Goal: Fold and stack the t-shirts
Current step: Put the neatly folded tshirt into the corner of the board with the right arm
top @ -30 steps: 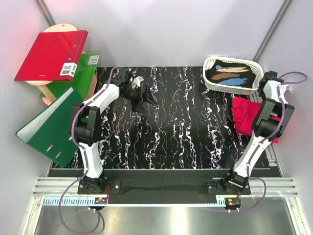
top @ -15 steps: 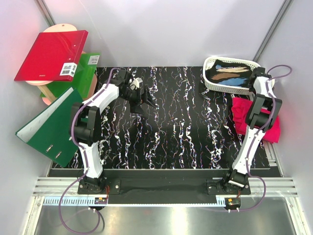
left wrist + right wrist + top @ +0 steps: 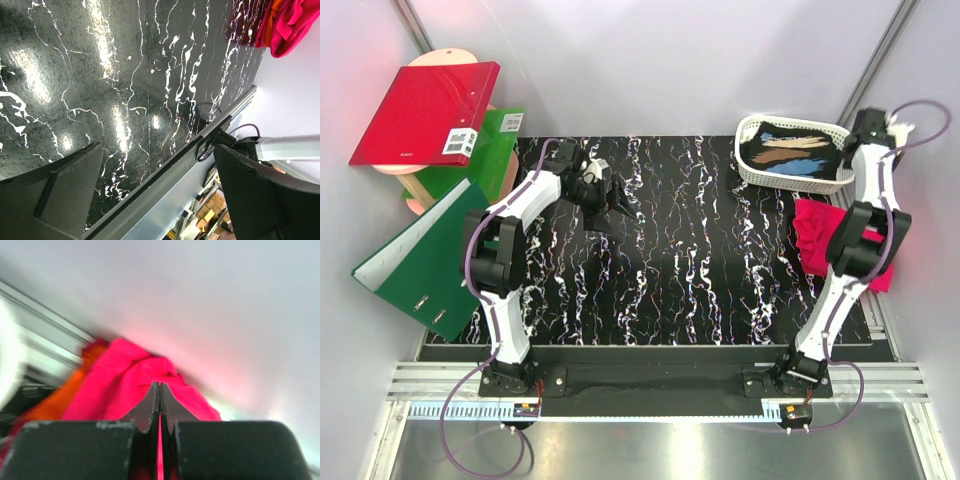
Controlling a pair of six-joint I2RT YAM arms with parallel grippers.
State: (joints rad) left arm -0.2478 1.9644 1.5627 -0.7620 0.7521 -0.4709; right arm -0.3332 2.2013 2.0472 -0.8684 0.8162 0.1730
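table (image 3: 700, 270) — black marbled | pink shirt (image 3: 815, 235) crumpled at right edge, orange shirt (image 3: 52, 402) bunched against it | basket (image 3: 790, 150) in far right corner, just behind shirts | left gripper (image 3: 605, 195) spread wide, over far left of table | right gripper (image 3: 160, 390) pressed together — by basket's right end

So the left arm (image 3: 510, 230) reaches out over the far-left part of the table (image 3: 700, 280), with the left gripper (image 3: 612, 205) spread wide and nothing between its fingers. The right arm (image 3: 840, 290) is folded up tall by the table's far-right edge, and the right gripper (image 3: 159, 390) is pinched tight, tips touching.
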